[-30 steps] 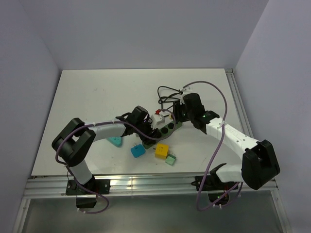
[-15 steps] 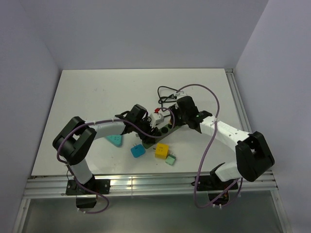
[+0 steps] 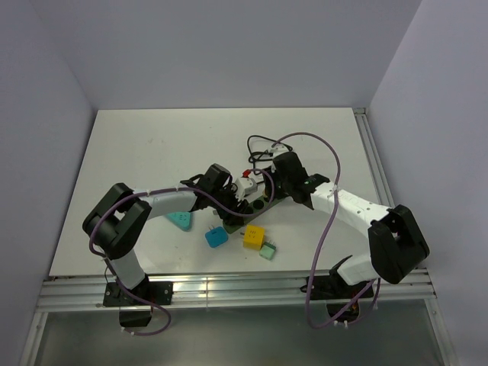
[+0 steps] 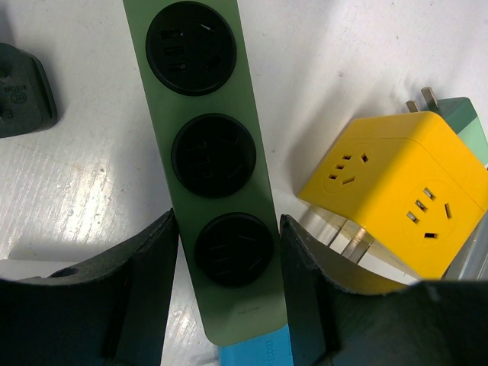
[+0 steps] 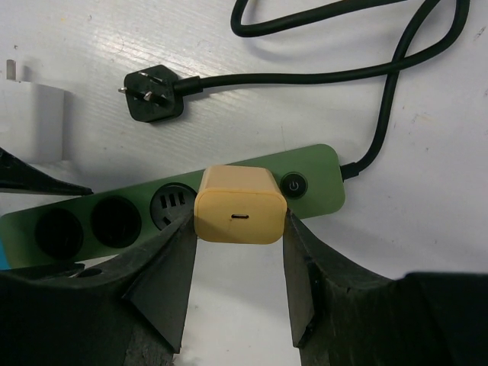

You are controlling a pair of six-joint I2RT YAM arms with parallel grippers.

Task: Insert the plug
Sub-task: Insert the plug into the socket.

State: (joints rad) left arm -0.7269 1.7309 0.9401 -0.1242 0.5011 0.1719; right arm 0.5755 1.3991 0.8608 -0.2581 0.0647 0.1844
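1. Reading the white table [image 3: 152,152] first: both arms meet at mid-table over the green power strip [image 3: 258,204], which lies at a diagonal in the top view.
2. I see three round sockets on the power strip in the left wrist cam, and a power button plus black cord [image 5: 381,69] at the far end in the right wrist cam.
3. Left gripper [image 4: 227,229] straddles the cordless end of the strip, with a finger pressed against each long edge, clamping it.
4. Right gripper [image 5: 238,229] is closed on the tan USB charger [image 5: 240,204], pinched by its sides.
5. The charger sits over the strip between the button and the next visible socket. I can't tell if the prongs are seated.
6. Yellow cube socket adapter [image 4: 396,191] sits just beside the strip's end.
7. Black plug [image 5: 155,103] on the cord's loose end lies on the table, apart from the strip.
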